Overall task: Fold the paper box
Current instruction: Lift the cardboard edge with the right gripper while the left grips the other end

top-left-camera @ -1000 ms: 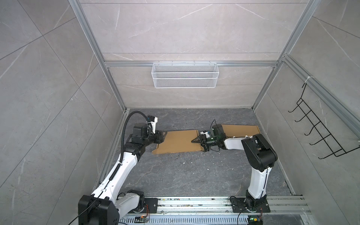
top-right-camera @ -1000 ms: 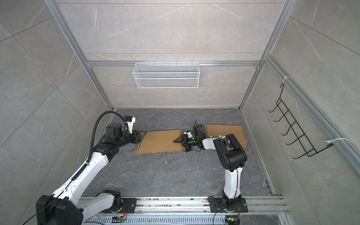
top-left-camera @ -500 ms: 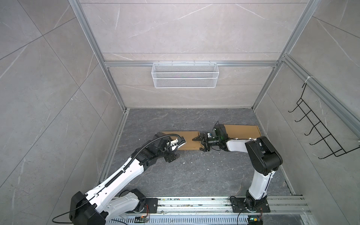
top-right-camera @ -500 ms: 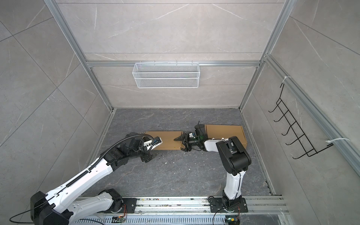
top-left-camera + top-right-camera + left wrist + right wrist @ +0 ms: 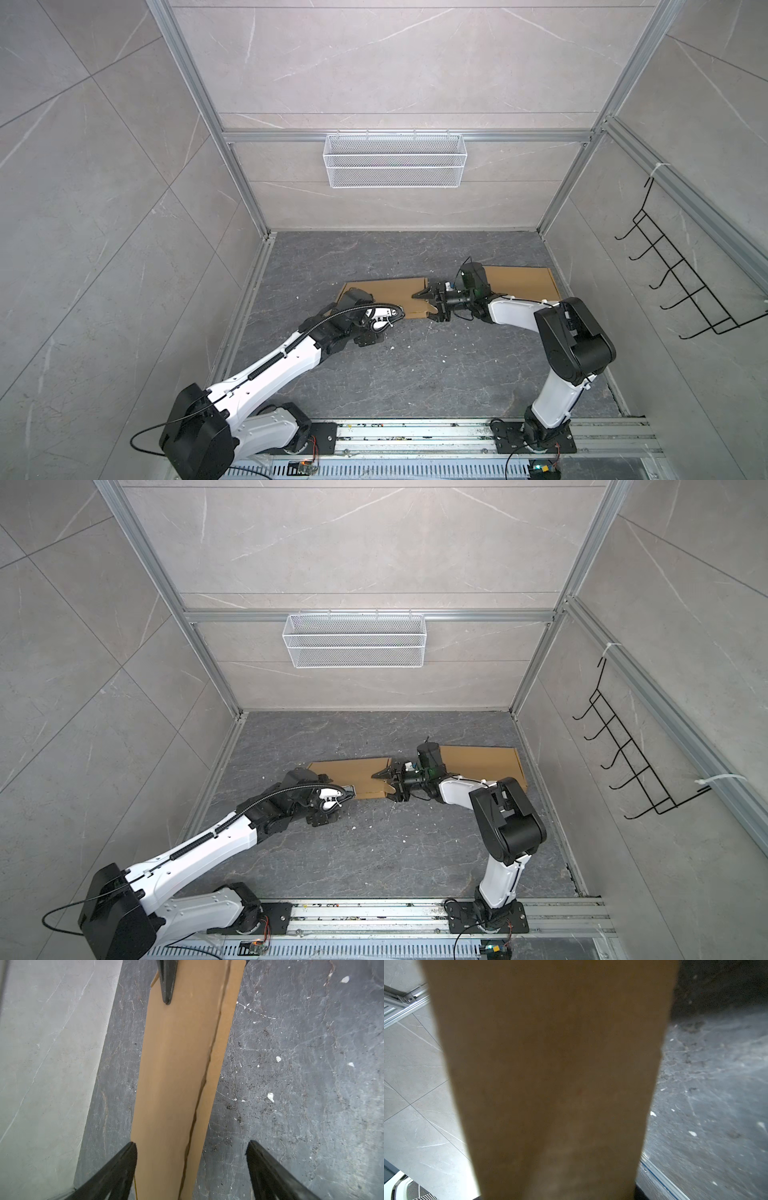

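The paper box (image 5: 395, 295) is flat brown cardboard on the dark floor, with a second stretch (image 5: 523, 282) behind the right arm. In both top views my right gripper (image 5: 422, 308) is open at the panel's right edge, one finger over the cardboard and one at its near corner. Cardboard (image 5: 550, 1064) fills the right wrist view and hides the fingers. At the panel's near-left end is my left gripper (image 5: 380, 326). In the left wrist view it (image 5: 191, 1147) is open, with the creased cardboard (image 5: 176, 1064) running between its fingertips (image 5: 126, 1157). The right gripper's finger (image 5: 166, 985) shows at the far end.
A white wire basket (image 5: 395, 160) hangs on the back wall and a black hook rack (image 5: 685, 291) on the right wall. Both arm bases sit on the metal rail (image 5: 415, 432) at the front. White specks (image 5: 270, 1097) dot the floor. Aluminium frame posts line the corners.
The left arm swung from the panel's left end to the panel's near-left end and its jaws widened. The left panel now looks narrower front to back. The right gripper has barely moved.
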Controlling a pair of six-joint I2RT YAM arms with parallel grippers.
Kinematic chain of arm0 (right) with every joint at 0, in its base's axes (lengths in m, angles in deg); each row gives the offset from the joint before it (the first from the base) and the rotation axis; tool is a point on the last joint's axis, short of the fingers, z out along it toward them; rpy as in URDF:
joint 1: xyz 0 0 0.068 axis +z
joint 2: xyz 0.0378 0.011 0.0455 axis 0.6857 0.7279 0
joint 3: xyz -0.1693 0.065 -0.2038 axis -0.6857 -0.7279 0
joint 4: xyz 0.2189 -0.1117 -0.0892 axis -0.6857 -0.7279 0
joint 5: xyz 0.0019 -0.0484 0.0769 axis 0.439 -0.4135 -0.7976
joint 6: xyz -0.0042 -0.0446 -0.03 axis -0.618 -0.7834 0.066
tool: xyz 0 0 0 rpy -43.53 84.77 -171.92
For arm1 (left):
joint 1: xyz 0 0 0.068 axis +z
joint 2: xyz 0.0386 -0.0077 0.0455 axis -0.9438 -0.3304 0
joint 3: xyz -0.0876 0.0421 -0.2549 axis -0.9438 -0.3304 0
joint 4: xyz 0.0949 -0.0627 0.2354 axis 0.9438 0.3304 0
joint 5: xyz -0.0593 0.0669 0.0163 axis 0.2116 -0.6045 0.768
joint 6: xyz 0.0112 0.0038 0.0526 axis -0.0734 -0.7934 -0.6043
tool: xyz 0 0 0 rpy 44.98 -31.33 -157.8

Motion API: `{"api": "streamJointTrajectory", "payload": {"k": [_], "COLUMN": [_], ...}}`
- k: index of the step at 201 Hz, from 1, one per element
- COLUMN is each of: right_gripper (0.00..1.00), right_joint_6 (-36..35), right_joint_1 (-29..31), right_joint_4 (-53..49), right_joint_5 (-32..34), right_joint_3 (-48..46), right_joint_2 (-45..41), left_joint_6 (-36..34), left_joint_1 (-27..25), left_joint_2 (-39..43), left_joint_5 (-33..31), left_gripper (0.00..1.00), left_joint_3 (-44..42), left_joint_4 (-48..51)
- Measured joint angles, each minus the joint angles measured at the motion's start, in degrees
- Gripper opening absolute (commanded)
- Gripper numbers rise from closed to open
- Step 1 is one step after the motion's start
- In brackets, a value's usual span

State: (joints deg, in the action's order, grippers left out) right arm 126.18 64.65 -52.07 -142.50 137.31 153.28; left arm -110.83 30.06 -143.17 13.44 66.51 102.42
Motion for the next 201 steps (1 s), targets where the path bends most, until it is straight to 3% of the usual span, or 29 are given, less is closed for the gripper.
{"api": "streamJointTrajectory", "payload": {"k": [97, 131, 166, 201], "right_gripper": [0.52, 0.51, 0.52, 0.54], "right_joint_6": [4.9, 6.3, 7.7, 8.9], "right_joint_1": [0.8, 0.7, 0.6, 0.6], "right_joint_4": [4.2, 5.5, 7.2, 9.0], "right_joint_5": [-0.6, -0.3, 0.4, 0.5], "right_joint_3": [-2.0, -2.7, -3.4, -4.4], "right_joint_2": [0.0, 0.0, 0.0, 0.0], "left_joint_6": [-5.4, -6.4, -7.3, -7.9], "left_joint_1": [1.2, 1.2, 1.6, 1.5], "left_joint_2": [-5.5, -6.6, -7.2, -7.2], "left_joint_5": [-3.6, -3.5, -3.5, -3.5], "left_gripper": [0.82, 0.76, 0.59, 0.55], "left_joint_3": [-5.1, -5.1, -5.1, -5.1], "left_joint_4": [-12.6, -14.8, -16.4, -16.5]}}
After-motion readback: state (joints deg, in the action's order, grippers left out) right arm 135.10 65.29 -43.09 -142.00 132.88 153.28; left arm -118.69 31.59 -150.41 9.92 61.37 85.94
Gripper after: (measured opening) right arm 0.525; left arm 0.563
